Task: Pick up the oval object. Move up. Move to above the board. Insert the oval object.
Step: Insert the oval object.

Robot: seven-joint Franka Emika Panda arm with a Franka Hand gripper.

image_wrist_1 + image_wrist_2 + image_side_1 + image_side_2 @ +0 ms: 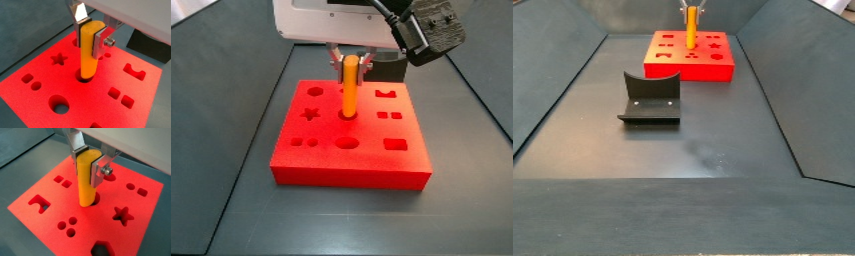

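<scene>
My gripper point(89, 31) is shut on the upper part of the oval object point(87, 55), a slim orange-yellow peg held upright. It shows the same way in both wrist views, gripper point(88, 161) and peg point(87, 184). The peg's lower end sits at the mouth of the centre hole of the board point(40, 62), a flat bright red block with shaped holes. In a side view the peg point(348, 88) stands over the board's point(352, 165) middle, below the gripper point(350, 57). The far side view shows the peg point(691, 26) on the board point(690, 66).
The fixture point(651, 98), a dark L-shaped bracket, stands on the grey floor in front of the board. A dark block point(149, 43) lies just beyond the board's edge. Sloped grey walls point(553, 90) bound the floor on both sides.
</scene>
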